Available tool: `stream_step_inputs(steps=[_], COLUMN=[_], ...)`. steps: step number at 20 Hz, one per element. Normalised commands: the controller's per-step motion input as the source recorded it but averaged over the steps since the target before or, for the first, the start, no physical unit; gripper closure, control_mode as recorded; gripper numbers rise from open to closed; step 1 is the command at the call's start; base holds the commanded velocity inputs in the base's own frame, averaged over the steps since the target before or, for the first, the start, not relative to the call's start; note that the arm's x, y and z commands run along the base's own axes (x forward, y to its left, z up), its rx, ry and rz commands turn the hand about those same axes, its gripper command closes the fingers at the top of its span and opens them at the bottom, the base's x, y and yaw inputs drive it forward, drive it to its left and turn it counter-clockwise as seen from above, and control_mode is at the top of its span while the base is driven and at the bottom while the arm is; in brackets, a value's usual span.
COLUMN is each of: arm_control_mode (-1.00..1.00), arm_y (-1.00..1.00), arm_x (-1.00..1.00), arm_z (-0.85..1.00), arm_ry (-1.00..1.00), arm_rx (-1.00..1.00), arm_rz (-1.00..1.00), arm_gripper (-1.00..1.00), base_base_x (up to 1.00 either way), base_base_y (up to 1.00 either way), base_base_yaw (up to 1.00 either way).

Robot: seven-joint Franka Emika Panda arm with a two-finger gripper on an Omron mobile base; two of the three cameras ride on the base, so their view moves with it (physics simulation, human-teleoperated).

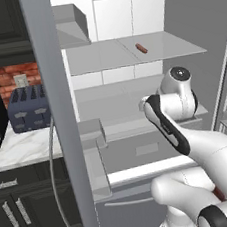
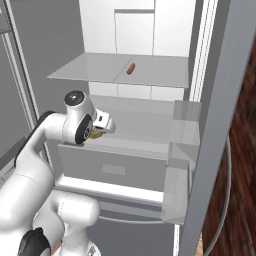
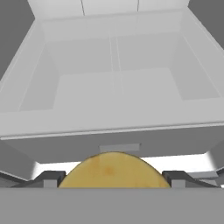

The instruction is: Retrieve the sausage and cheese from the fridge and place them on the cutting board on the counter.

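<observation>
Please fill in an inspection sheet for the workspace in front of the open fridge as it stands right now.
Surface: grey fridge shelf, bare but for one item; white marble counter to the left.
Job's things: sausage lies on the upper shelf; cheese sits between the fingertips, above the drawer front.
Clutter: toaster on the counter.
Grippers: gripper closed on the cheese, jaws wide around it.
Cables: thin grey cable hanging beside the fridge door edge.
Surroundings: fridge doors open, white interior; brick wall behind the toaster; dark cabinets below the counter.
</observation>
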Motion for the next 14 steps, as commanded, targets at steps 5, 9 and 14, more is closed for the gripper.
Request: stream_step_inputs(steps=[5, 9, 14], arm_control_mode=[-1.0, -1.0, 1.0], arm_y=[0.0, 0.0, 0.0], arm_x=[0.0, 0.0, 0.0], arm_z=[0.0, 0.0, 0.0], arm_ry=[0.0, 0.0, 0.0], arm_rx=[0.0, 0.0, 0.0], arm_rz=[0.0, 0.0, 0.0], arm_gripper=[1.0, 1.0, 1.0], base_base_x=[0.0, 0.0, 0.0], base_base_y=[0.0, 0.0, 0.0], base_base_yaw=[0.0, 0.0, 0.0])
